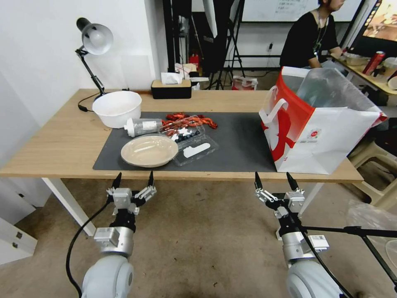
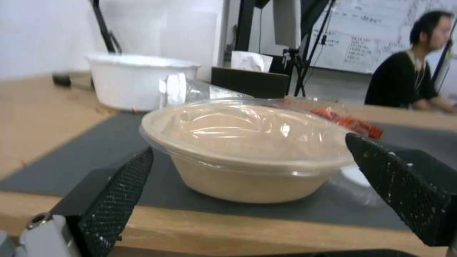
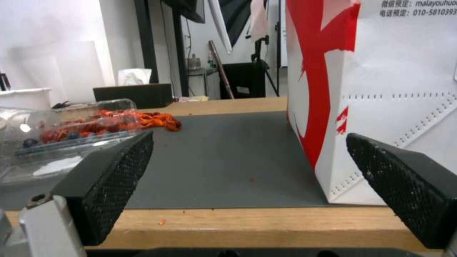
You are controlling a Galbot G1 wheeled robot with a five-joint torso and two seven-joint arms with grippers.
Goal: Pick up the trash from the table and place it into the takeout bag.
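On the dark mat (image 1: 240, 145) of the table (image 1: 58, 140) lies the trash: a beige oval bowl (image 1: 149, 151) (image 2: 247, 178) under a clear lid, a clear white-capped bottle (image 1: 142, 126) on its side, a clear clamshell (image 1: 194, 142) (image 3: 71, 139) and red scraps (image 1: 188, 121) (image 3: 157, 119). The red-and-white takeout bag (image 1: 318, 136) (image 3: 381, 89) stands upright at the mat's right end, mouth open. My left gripper (image 1: 134, 178) (image 2: 250, 146) is open just off the table's front edge, facing the bowl. My right gripper (image 1: 273, 179) (image 3: 250, 137) is open at the front edge, left of the bag.
A white bowl (image 1: 117, 108) sits behind the bottle, with a silver desk lamp (image 1: 94, 39) at the back left and a black tissue box (image 1: 170, 89) at the back edge. A black tripod leg (image 1: 355, 231) crosses low on the right. Bare mat lies between clamshell and bag.
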